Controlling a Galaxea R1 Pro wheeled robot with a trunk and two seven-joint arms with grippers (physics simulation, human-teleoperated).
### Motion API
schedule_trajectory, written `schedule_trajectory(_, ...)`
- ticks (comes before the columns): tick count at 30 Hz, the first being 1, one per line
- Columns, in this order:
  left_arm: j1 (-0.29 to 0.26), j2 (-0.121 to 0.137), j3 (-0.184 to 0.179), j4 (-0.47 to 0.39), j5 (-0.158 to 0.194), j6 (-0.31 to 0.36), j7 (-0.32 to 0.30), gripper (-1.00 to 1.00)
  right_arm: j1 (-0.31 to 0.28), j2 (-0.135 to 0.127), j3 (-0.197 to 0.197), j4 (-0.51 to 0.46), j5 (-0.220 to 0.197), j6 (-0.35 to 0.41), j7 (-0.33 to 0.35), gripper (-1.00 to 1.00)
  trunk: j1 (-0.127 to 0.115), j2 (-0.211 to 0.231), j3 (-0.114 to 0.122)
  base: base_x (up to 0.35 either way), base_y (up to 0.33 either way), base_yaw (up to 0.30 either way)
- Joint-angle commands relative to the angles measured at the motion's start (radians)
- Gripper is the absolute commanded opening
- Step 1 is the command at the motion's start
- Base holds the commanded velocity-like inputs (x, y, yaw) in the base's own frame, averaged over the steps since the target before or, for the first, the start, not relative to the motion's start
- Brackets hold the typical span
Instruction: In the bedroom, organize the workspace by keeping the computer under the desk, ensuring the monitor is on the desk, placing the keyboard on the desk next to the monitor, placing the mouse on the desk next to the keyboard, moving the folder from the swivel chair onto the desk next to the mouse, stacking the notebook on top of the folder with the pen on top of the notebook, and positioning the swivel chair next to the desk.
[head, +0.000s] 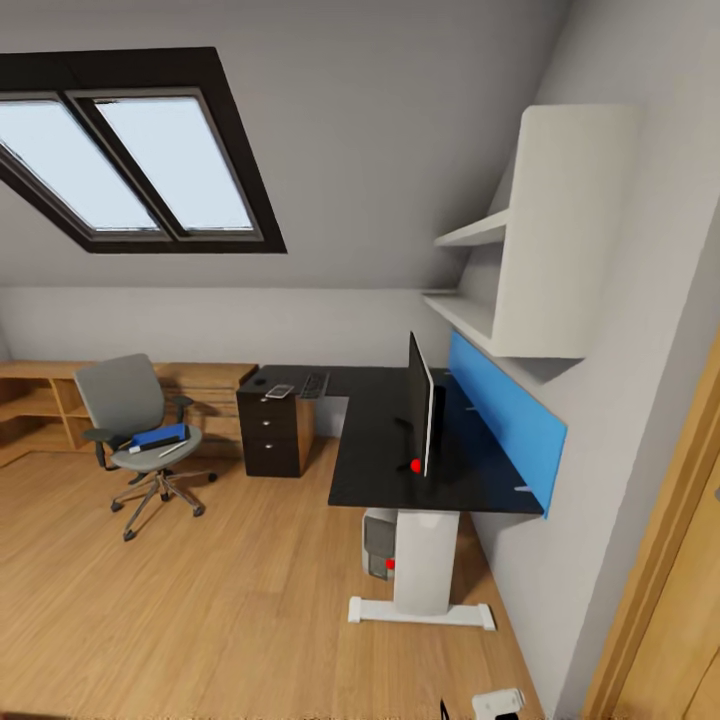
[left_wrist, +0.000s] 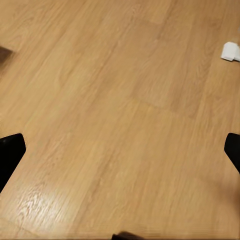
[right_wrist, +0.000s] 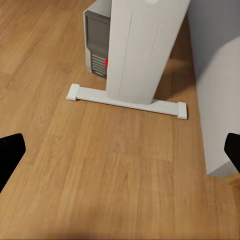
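Wooden floor under a sloped skylight. Black tabletop at right, carrying monitor edge-on, with keyboard and mouse at the far end. Computer beneath, beside the white leg. Blue folder lying on swivel chair, well apart from both arms. Left fingers and right fingers spread wide, holding nothing, over bare floor.

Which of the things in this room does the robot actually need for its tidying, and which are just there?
Needed:
desk
monitor
keyboard
mouse
swivel chair
folder on the chair seat
pen
computer under the desk

Just there:
skylight
wall shelves
blue wall panel
wooden dresser
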Motion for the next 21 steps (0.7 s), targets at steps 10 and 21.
schedule_trajectory(10, 0.0, 0.0, -0.013, 0.011, -0.002, 0.0, 0.002, 1.0, 0.0, -0.003, 0.009, 0.007, -0.005, -0.005, -0.004, 1.0, 0.0, -0.001, -0.008, 0.0, 0.0, 0.0)
schedule_trajectory(21, 0.0, 0.0, -0.011, 0.013, -0.003, -0.002, -0.022, 1.0, -0.001, -0.003, 0.008, 0.009, -0.006, -0.004, -0.004, 1.0, 0.0, -0.001, -0.008, 0.0, 0.0, 0.0)
